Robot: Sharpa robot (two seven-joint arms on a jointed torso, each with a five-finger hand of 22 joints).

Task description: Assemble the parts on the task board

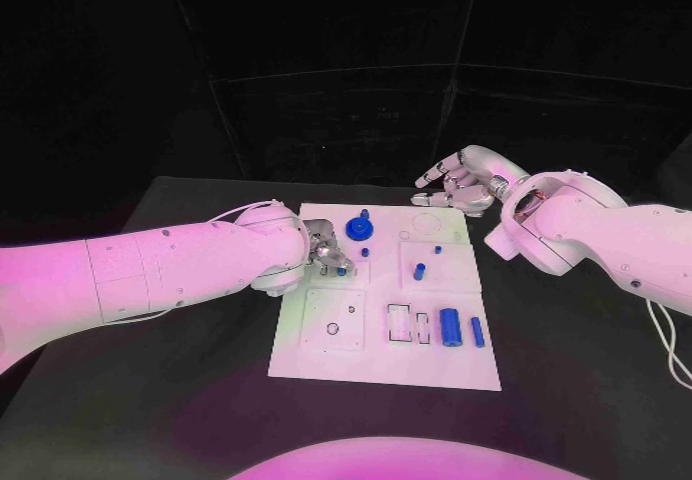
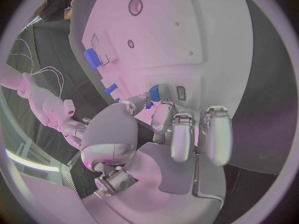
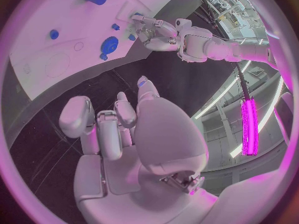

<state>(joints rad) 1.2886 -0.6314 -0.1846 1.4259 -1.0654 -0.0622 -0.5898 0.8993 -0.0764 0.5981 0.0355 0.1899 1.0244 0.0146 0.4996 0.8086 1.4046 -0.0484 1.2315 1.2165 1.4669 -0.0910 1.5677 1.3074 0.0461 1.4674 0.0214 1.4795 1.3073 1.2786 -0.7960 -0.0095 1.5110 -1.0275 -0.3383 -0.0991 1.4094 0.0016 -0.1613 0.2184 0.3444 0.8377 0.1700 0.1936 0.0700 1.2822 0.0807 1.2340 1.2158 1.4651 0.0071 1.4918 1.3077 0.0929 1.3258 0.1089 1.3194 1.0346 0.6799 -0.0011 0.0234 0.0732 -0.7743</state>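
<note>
Black table [image 1: 216, 370] carries the task board [image 1: 378, 365], where loose parts remain while the left hand [image 1: 327, 248] pinches a small blue part [image 1: 342, 269] and the right hand [image 1: 459, 182] hovers off the board, fingers apart.

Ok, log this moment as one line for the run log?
left hand: pinching small blue part over task board | right hand: empty, off board's far edge | blue cylinder: lying on board

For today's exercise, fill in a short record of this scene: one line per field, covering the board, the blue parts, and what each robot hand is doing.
board: white task board in the middle of the black table
parts: blue cylinder lying near the board's near right; round blue part at the far end
left hand: left hand over the board's far left, pinching a small blue part
right hand: right hand beyond the board's far right corner, holding nothing, fingers apart
</note>
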